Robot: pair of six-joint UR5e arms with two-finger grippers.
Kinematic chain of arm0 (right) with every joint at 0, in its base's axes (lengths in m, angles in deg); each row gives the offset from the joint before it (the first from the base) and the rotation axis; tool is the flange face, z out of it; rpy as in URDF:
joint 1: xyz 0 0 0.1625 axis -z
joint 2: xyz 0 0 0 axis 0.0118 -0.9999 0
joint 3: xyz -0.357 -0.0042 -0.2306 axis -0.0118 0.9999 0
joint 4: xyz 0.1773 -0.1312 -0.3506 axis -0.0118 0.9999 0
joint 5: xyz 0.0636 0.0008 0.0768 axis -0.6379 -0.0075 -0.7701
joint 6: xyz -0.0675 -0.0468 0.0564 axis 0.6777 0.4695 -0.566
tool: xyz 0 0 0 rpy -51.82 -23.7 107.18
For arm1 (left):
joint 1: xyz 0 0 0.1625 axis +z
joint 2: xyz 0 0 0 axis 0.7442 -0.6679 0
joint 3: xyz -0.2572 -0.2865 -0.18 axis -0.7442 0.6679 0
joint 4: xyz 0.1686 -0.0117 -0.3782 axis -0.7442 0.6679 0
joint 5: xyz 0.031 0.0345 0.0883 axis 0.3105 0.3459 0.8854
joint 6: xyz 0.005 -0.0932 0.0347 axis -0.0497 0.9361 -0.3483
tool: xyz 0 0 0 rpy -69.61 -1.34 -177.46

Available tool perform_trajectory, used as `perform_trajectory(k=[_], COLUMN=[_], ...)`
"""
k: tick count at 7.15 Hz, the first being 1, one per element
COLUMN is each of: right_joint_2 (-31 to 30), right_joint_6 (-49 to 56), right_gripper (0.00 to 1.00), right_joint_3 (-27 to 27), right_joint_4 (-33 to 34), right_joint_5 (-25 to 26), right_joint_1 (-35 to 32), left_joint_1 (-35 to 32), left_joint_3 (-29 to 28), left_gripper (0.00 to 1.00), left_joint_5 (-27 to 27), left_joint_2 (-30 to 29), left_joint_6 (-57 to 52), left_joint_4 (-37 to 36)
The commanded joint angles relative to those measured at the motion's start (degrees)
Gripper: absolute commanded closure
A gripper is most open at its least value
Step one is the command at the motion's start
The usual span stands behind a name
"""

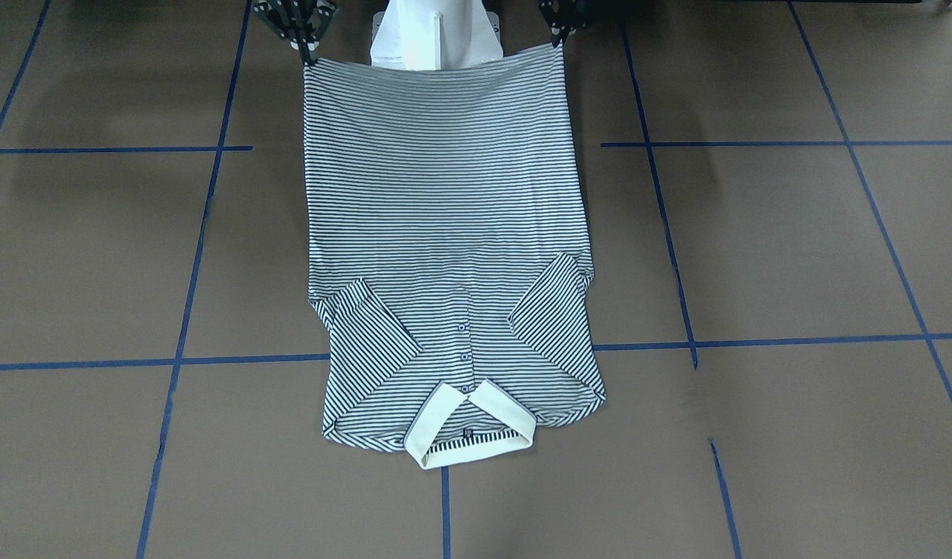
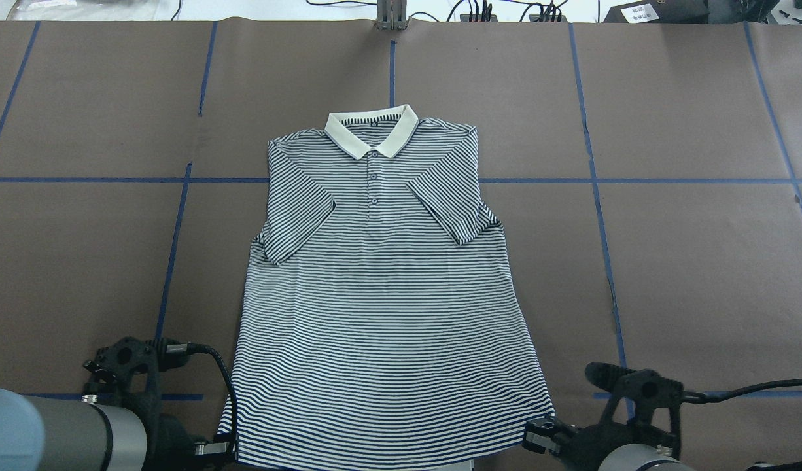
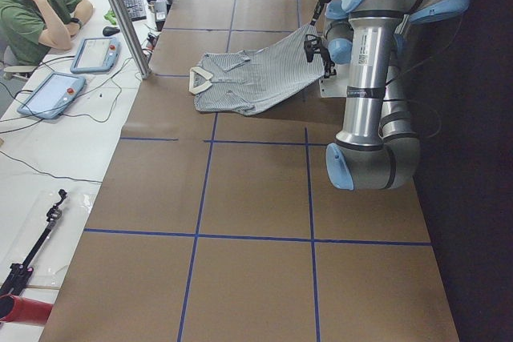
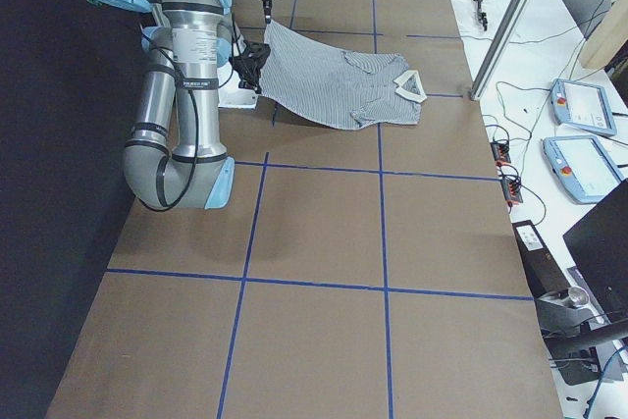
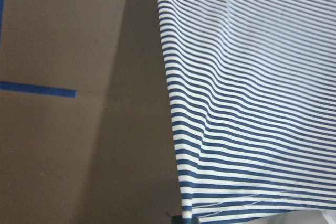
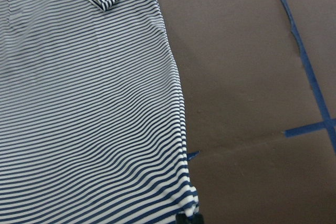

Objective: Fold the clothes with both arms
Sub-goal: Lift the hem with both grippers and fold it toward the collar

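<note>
The striped polo shirt (image 2: 381, 294) lies face up, with its cream collar (image 2: 371, 134) at the far side and both sleeves folded in over the chest. Its hem end (image 1: 445, 155) is raised off the table towards the robot and hangs taut between the grippers. My left gripper (image 2: 219, 447) is shut on the hem's left corner; it is at the top right of the front-facing view (image 1: 560, 40). My right gripper (image 2: 543, 437) is shut on the right corner (image 1: 308, 56). The wrist views show the striped cloth (image 5: 252, 103) (image 6: 84, 103) running down to each pinched corner.
The brown table covering (image 2: 669, 261) is crossed by blue tape lines. The white pedestal base (image 1: 433, 35) stands behind the raised hem. A seated operator (image 3: 36, 14), teach pendants (image 3: 48, 94) and a metal post (image 3: 120, 14) are at the far table edge.
</note>
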Motion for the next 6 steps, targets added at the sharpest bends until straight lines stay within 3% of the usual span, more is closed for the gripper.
perform_trajectory(k=[1, 3, 6], right_joint_2=[4.5, 10.5, 20.7], right_joint_6=[2.2, 11.2, 24.0], right_gripper=[1.0, 1.0, 1.0], right_joint_3=[-5.7, -2.8, 12.7], right_joint_4=[8.0, 8.3, 7.3], right_joint_5=[-7.6, -10.2, -20.2], right_joint_1=[-5.6, -13.3, -33.4], left_joint_1=[-5.2, -10.0, -23.6], left_joint_3=[4.2, -0.3, -11.1], left_gripper=[1.0, 1.0, 1.0], left_joint_5=[-5.1, -4.9, -5.4], left_joint_2=[-11.3, -12.5, -16.0], left_joint_6=[-0.1, -9.2, -22.2], left_joint_4=[-13.2, -13.0, -12.6])
